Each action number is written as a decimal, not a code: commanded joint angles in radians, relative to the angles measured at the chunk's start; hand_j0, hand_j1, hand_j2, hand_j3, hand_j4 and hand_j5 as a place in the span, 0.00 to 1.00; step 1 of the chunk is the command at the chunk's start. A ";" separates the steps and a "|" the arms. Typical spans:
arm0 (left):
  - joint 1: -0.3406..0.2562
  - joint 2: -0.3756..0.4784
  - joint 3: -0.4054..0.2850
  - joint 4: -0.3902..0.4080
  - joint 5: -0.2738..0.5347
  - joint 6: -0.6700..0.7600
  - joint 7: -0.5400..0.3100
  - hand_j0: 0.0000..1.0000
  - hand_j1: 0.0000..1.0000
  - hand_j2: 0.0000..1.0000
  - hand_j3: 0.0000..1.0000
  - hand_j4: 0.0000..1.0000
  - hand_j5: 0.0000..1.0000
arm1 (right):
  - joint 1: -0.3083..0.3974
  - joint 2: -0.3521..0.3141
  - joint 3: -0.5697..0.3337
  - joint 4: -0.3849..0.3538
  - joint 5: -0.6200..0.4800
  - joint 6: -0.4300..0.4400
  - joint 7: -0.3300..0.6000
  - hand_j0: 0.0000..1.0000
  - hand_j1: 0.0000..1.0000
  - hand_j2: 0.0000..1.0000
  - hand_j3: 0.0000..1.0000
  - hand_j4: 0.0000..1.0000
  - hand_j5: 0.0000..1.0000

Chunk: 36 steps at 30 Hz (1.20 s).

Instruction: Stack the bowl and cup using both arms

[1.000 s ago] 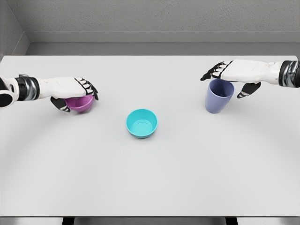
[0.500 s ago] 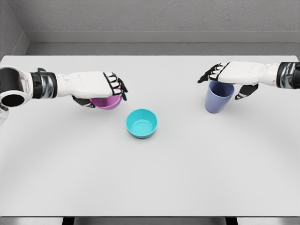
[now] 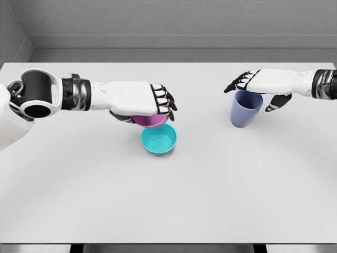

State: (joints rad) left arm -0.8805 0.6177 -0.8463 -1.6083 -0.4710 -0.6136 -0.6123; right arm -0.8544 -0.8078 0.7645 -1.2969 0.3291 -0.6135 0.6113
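Magenta bowl: small round magenta plastic bowl point(image 3: 151, 120), carried clear of the table, just up and left of the teal bowl, overlapping that bowl's far rim in the head view.
Left hand: white five-finger left hand point(image 3: 138, 101), palm down over the magenta bowl, fingers curled over its rim and holding it.
Teal bowl: round teal plastic bowl point(image 3: 159, 139), upright on the flat white table point(image 3: 168, 200), near the middle, holding nothing.
Cup: lavender-blue plastic cup point(image 3: 246, 107), upright on the table, well apart to the right of both bowls.
Right hand: white five-finger right hand point(image 3: 258, 84), laid across the cup's mouth, fingers reaching past the rim, thumb down beside the wall; whether it grips cannot be told.
Step in hand (judgement): transport of the magenta bowl to the teal bowl, nearly over target.
Next move (judgement): centre the magenta bowl over the teal opening, keep it level, lower, then release; the cup follows into the stack.
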 commanded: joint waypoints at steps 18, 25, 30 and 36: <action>-0.002 -0.026 -0.089 0.021 0.003 0.003 0.001 0.65 0.65 0.65 0.65 0.65 0.65 | 0.000 0.010 0.006 0.010 -0.004 0.003 0.000 1.00 1.00 1.00 1.00 1.00 1.00; -0.002 -0.022 -0.089 0.054 -0.003 0.003 0.001 0.66 0.66 0.66 0.66 0.66 0.66 | -0.002 0.021 0.015 0.018 -0.002 0.003 0.000 1.00 1.00 1.00 1.00 1.00 1.00; 0.000 -0.033 -0.120 0.064 -0.003 0.003 0.001 0.67 0.67 0.67 0.67 0.67 0.67 | -0.002 0.029 0.015 0.022 0.016 0.003 0.000 1.00 1.00 1.00 1.00 1.00 1.00; 0.000 -0.032 -0.131 0.073 -0.003 0.003 0.001 0.69 0.69 0.69 0.69 0.69 0.69 | -0.002 0.029 0.016 0.031 0.016 0.003 0.000 1.00 1.00 1.00 1.00 1.00 1.00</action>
State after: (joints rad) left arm -0.8805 0.5854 -0.9736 -1.5376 -0.4780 -0.6134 -0.6111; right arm -0.8560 -0.7787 0.7807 -1.2690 0.3498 -0.6135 0.6113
